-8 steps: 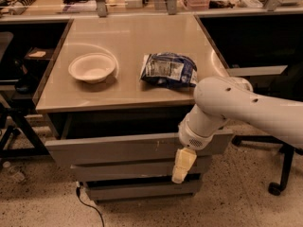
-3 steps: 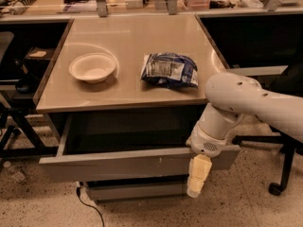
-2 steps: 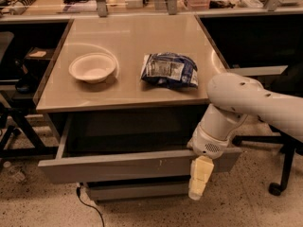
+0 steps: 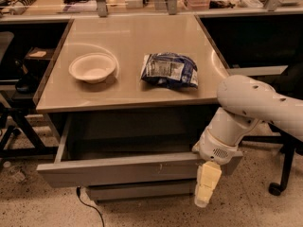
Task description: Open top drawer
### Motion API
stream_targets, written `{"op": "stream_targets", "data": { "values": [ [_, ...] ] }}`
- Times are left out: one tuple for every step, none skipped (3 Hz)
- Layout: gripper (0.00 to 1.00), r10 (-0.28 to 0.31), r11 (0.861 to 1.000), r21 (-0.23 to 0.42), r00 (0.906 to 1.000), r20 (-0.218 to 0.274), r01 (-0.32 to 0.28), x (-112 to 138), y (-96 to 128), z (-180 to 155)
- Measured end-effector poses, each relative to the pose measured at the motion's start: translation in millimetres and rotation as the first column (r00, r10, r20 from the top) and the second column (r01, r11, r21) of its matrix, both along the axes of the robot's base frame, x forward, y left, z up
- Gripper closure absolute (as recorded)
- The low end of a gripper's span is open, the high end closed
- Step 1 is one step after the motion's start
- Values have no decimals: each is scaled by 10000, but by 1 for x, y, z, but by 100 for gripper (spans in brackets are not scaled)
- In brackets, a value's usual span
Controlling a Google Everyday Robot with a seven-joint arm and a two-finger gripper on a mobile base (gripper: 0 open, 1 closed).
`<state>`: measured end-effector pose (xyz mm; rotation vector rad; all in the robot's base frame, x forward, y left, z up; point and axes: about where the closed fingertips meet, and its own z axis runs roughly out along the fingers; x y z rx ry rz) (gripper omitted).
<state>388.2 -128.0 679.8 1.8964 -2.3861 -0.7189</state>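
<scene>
The gripper (image 4: 207, 186), whose spread I cannot tell, is hanging point-down at the lower right of the frame, just in front of the right end of the drawer (image 4: 118, 170), which is sitting pulled out, long axis left to right, under the table (image 4: 128, 37) carrying a bowl (image 4: 93, 67) and a bag (image 4: 169, 70).

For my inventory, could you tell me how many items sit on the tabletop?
2: a bowl on the left and a bag right of it. The gripper hangs before the open top drawer's right end.
</scene>
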Motion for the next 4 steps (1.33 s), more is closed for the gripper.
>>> {"op": "stream_targets", "data": {
  "values": [
    [0,-235,9997,89,9997,-35,236,-21,-10,10],
    [0,-475,9987,156,9988,-105,477,-40,-18,16],
    [0,-467,9984,324,9989,-102,470,-56,-17,21],
    [0,-462,9984,324,9989,-105,465,-56,-17,21]
  ]
}}
